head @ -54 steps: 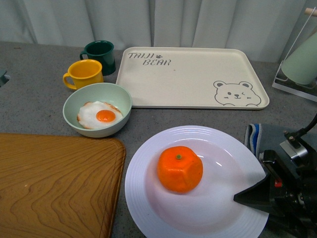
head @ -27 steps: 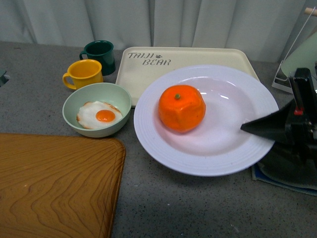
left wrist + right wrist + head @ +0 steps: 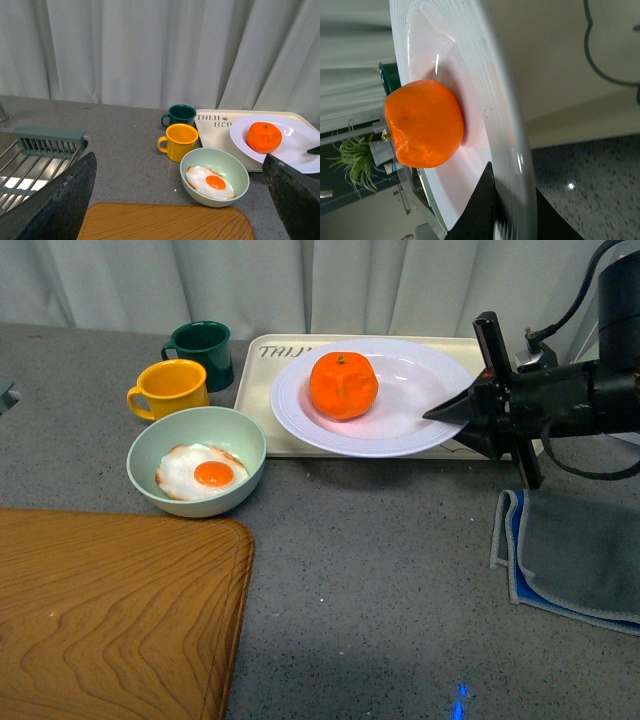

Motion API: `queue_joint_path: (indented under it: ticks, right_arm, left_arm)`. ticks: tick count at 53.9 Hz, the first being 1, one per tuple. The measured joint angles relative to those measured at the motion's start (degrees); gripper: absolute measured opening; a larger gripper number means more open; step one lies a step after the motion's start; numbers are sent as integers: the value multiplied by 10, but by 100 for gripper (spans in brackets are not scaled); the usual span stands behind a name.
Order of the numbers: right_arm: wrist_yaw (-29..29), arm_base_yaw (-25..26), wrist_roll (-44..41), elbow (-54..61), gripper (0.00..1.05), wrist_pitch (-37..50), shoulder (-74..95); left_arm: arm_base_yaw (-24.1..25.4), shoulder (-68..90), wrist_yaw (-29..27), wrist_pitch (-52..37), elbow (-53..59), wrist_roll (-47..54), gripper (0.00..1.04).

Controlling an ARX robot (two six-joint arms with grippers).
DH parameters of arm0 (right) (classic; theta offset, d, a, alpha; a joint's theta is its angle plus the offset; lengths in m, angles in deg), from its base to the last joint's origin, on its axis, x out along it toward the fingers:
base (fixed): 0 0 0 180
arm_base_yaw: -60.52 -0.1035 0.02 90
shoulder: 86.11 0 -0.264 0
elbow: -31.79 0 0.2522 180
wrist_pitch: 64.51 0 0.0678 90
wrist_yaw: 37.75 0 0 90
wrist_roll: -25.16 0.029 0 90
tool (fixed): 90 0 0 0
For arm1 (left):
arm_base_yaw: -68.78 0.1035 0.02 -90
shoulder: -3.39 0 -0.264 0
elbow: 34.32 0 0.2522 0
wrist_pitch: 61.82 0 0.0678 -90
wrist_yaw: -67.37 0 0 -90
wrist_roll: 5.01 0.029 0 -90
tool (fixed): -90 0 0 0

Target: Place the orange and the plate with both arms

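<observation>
The white plate (image 3: 415, 390) hangs over the cream bear tray (image 3: 260, 375), and I cannot tell whether it touches the tray. The orange (image 3: 343, 385) sits in the plate's left half. My right gripper (image 3: 450, 420) is shut on the plate's right rim, one finger above and one below. In the right wrist view the rim (image 3: 512, 150) runs between the black fingers of that gripper (image 3: 505, 215), with the orange (image 3: 422, 125) beyond. My left gripper (image 3: 178, 165) is open and empty, well back from the plate (image 3: 300, 152) and the orange (image 3: 264, 137).
A pale green bowl (image 3: 240, 440) with a fried egg, a yellow mug (image 3: 172, 388) and a dark green mug (image 3: 203, 352) stand left of the tray. A wooden board (image 3: 110, 610) fills the front left. A grey-blue cloth (image 3: 575, 555) lies at the right.
The right gripper has carried the plate with the orange away from the table's front, up and back, to over the bear tray. The bowl, mugs and board have stayed put.
</observation>
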Motion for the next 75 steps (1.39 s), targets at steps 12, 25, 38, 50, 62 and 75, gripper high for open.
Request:
queue_joint_path:
  ticks: [12,25,38,50,62,75]
  right_arm:
    - [14,1,0,-93,4,-73,60]
    - [50,5,-49,-118,29,-124,65]
    - [172,2,-208,-67,68,-165,-5]
    - [280,-6,-365,35,94,-87,-81]
    - [466,-16,-547,382,57,500,-232]
    - [415,25,-575,677,7,333,-696]
  left_arm:
    - [0,0,0,0,0,0,98]
    - [0,0,0,0,0,0,98]
    - [0,0,0,0,0,0,98]
    - [0,0,0,0,0,0,98]
    - [0,0,0,0,0,0,98]
    - [0,0,0,0,0,0,98]
